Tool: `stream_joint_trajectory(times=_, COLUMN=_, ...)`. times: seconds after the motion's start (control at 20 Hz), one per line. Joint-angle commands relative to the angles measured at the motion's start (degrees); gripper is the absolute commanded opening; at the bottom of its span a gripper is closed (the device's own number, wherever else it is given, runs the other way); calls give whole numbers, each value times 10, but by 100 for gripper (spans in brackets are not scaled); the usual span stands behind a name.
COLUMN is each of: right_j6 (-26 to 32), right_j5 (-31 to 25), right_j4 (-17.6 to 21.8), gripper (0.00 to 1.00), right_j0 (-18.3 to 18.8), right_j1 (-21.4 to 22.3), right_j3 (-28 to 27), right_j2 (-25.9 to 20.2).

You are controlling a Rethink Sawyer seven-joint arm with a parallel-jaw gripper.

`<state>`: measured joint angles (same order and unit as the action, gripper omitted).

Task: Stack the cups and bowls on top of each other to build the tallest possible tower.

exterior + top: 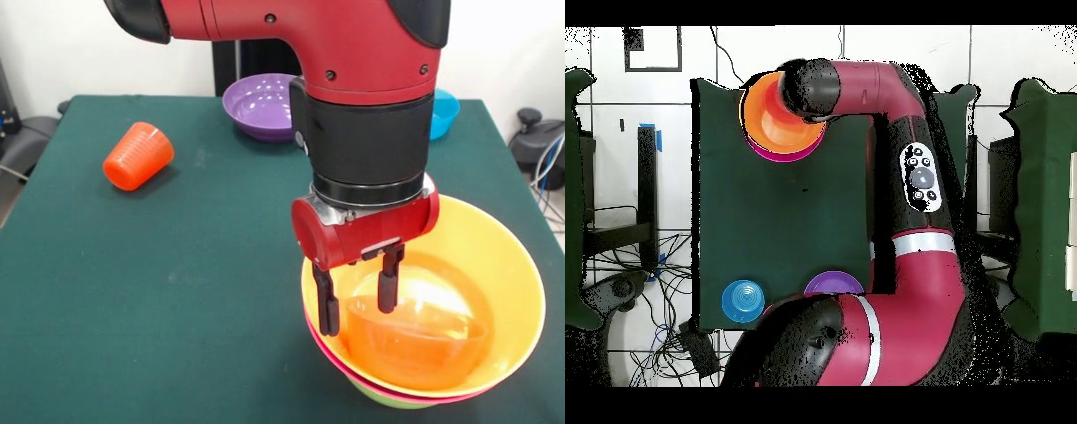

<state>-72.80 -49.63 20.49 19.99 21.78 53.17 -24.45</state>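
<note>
Two black fingers (328, 305) of the gripper (357, 296) hang apart, jaws spread, clamped on nothing. One finger hangs at the rim of the large yellow bowl (508, 291), on the side towards the open table; the other hangs inside the bowl, above the small orange bowl (415, 340) that sits nested in its bottom. Whether either fingertip touches plastic cannot be told.

Directly under the fingers stands the tower (415, 393): the large yellow bowl on top, a pink bowl (353, 369) showing as a thin rim just beneath it, and a green bowl (388, 400) peeking out lowest, at the near edge of the green table (177, 291). From overhead, the same pile (777, 130) sits near a table corner with the arm's wrist covering part of it.

Farther from the fingers, well apart across the cloth, the orange-red cup (138, 156) lies on its side, mouth turned towards the purple bowl.

Beyond the fingers, behind the arm (353, 53), the purple bowl (259, 106) stands upright near the far table edge. A blue bowl (444, 110) shows past the arm's other side, also at the far edge; overhead it (745, 300) sits just beside the purple one (833, 284).
</note>
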Motion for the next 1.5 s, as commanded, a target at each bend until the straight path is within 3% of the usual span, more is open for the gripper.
stream_joint_trajectory(times=0.05, right_j6=-94, right_j5=30, right_j4=0, gripper=100, right_j0=-22, right_j1=-16, right_j3=41, right_j2=18)
stream_joint_trajectory(times=1.5, right_j6=-126, right_j5=99, right_j4=-19, gripper=100, right_j0=-48, right_j1=-38, right_j3=70, right_j2=56)
